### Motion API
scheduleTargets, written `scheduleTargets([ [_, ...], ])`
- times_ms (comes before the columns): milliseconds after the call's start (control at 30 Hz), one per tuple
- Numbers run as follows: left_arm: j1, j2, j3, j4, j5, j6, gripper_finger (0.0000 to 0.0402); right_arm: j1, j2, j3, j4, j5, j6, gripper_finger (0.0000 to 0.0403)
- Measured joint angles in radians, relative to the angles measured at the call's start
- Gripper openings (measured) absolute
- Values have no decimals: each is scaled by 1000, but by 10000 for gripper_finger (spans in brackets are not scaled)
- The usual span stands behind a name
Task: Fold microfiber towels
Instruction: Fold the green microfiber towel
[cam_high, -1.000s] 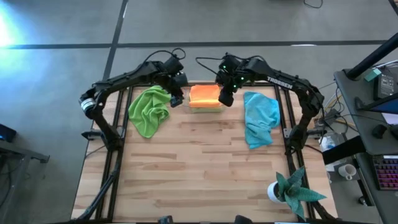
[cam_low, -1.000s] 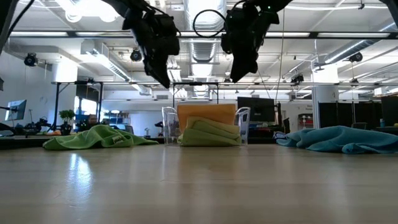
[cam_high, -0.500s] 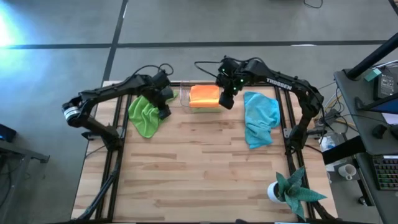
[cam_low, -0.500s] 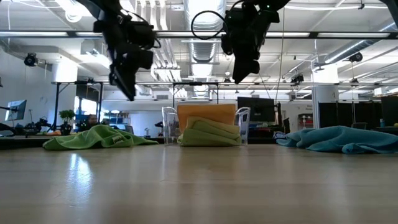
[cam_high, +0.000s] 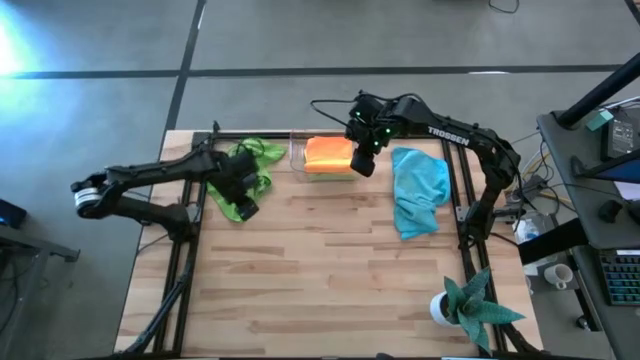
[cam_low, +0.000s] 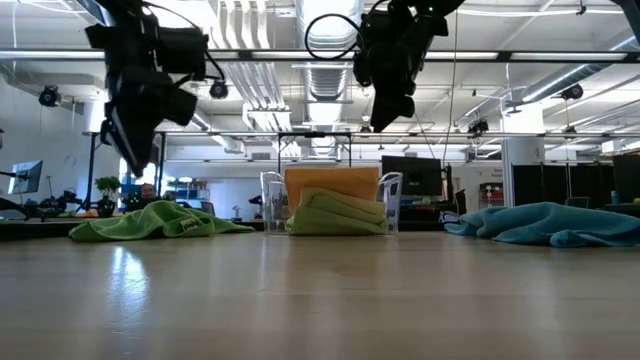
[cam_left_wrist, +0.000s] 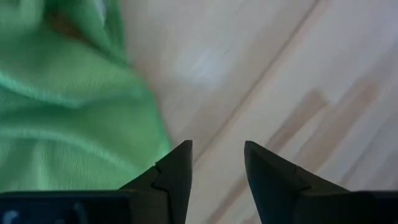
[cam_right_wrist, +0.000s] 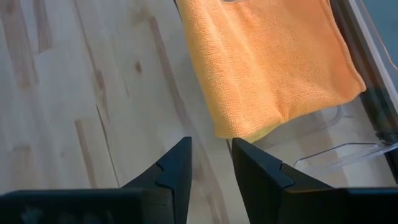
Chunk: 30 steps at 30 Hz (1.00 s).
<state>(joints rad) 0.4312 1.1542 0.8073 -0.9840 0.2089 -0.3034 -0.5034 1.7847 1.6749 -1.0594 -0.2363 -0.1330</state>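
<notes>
A crumpled lime green towel (cam_high: 226, 203) lies at the far left of the table. My left gripper (cam_high: 246, 205) hangs open just above its near right edge (cam_left_wrist: 93, 130), with bare wood between the fingers. A folded orange towel (cam_right_wrist: 267, 62) tops a stack in a clear holder (cam_high: 297, 152) at the far middle, and a folded lime green towel (cam_low: 335, 212) lies in that stack too. My right gripper (cam_high: 364, 165) hovers open beside the holder's right end, above the table. A light blue towel (cam_high: 418, 188) lies crumpled at the far right.
A teal spiky plant in a white pot (cam_high: 462, 305) stands at the table's near right corner. Bare wood (cam_high: 320, 270) spreads across the middle and near half of the table. The arms' frames stand at the left and right edges.
My left gripper has swung from beside the holder toward the table's left and near edges and has come down, rolling as it went; it now hangs over the green towel's near right edge. The towels have not moved.
</notes>
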Motion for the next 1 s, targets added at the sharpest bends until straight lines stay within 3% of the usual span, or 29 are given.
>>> scheduleTargets([
  [200,-55,-2,-95,-2,-37,-128,130,0,0,0,29,0,0,111],
  [567,-113,73,-155,9,-162,-162,130,0,0,0,76,0,21,105],
  [1000,-140,133,-167,69,-163,-157,130,0,1,0,83,0,20,98],
])
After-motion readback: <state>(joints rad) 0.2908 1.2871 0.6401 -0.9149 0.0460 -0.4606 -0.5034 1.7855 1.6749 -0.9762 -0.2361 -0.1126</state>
